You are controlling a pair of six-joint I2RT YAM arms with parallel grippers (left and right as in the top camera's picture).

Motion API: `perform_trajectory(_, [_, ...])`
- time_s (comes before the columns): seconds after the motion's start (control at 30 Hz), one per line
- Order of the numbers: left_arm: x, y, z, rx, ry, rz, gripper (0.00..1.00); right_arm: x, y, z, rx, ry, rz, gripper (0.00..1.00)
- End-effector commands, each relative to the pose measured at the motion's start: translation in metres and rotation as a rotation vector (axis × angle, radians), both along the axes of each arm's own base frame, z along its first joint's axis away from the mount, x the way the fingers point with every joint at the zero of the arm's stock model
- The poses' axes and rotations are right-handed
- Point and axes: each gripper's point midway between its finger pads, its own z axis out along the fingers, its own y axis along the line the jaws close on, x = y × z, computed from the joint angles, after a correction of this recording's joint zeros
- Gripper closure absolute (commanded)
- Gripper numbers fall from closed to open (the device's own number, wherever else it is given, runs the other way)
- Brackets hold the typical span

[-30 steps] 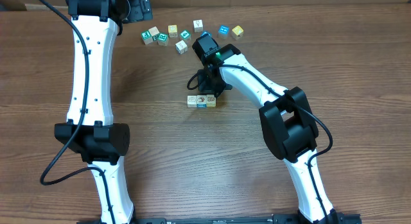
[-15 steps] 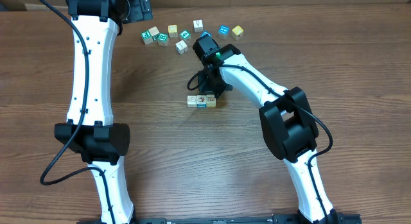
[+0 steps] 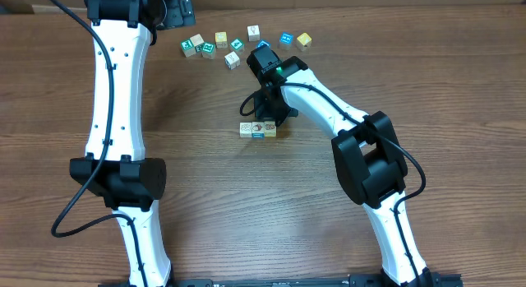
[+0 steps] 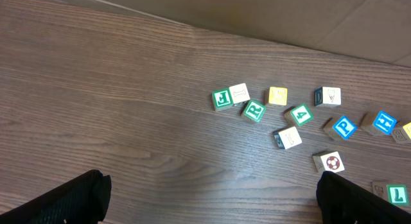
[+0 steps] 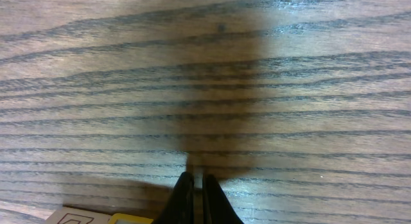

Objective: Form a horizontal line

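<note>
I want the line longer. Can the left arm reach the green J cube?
Probably yes. The left fingers are open, and the J cube lies close ahead across bare table. A white cube sits right beside it, so that might get bumped.

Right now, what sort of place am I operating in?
Probably a robotics lab or test bench: a white-and-black left arm and right arm rising from the near edge of a wood-grain table, small lettered cubes scattered at the far side, and what looks like cardboard behind them.
</note>
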Motion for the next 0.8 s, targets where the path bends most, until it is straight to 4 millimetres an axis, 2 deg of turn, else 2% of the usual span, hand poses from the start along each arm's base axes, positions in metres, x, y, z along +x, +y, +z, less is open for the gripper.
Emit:
perform_trajectory(0.0, [-0.0004, -0.0025, 0.0039, 0.011, -0.009, -0.012, 0.0, -0.0052, 0.0058, -0.0043, 0.0, 0.012, 0.011, 0.96])
perform_trajectory(0.57, [-0.0005, -0.0025, 0.0038, 0.011, -0.008, -0.012, 0.0, -0.0075, 0.0072, -0.0045, -0.003, 0.016, 0.016, 0.96])
perform_trajectory(0.77, [-0.0004, -0.0025, 0.0039, 0.011, -0.009, -0.012, 0.0, -0.0029, 0.0096, -0.0036, 0.007, -0.003, 0.016, 0.96])
